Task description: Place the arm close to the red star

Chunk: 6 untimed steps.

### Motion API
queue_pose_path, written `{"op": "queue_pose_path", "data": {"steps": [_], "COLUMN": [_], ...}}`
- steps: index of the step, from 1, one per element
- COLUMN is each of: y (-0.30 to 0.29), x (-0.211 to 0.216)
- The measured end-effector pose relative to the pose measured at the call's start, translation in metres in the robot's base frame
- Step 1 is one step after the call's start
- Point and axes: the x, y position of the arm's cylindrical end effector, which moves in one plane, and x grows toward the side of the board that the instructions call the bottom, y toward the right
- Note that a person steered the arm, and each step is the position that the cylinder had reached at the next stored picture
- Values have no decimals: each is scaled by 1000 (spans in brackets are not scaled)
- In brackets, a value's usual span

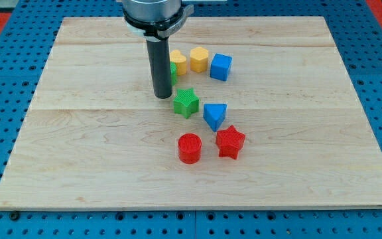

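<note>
The red star is seen low on the wooden board, right of centre, and it lies toward the view's bottom and right from my tip. My tip is a bare rod end: nothing is held or clasped by it, and no block is touched, though the green star is just beside it on the view's right.

The straight diagonal is judged to be partly blocked. The green star and the blue triangular block are set between my tip and the red star, and the red cylinder is placed just beside the star's left. Behind the rod, a green block, two yellow blocks and a blue cube are grouped, away from the route.
</note>
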Motion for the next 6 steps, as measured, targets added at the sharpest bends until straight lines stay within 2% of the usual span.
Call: {"op": "queue_pose_path", "data": {"steps": [4,5,6], "y": [-11,3,32], "x": [-14,11,16]}}
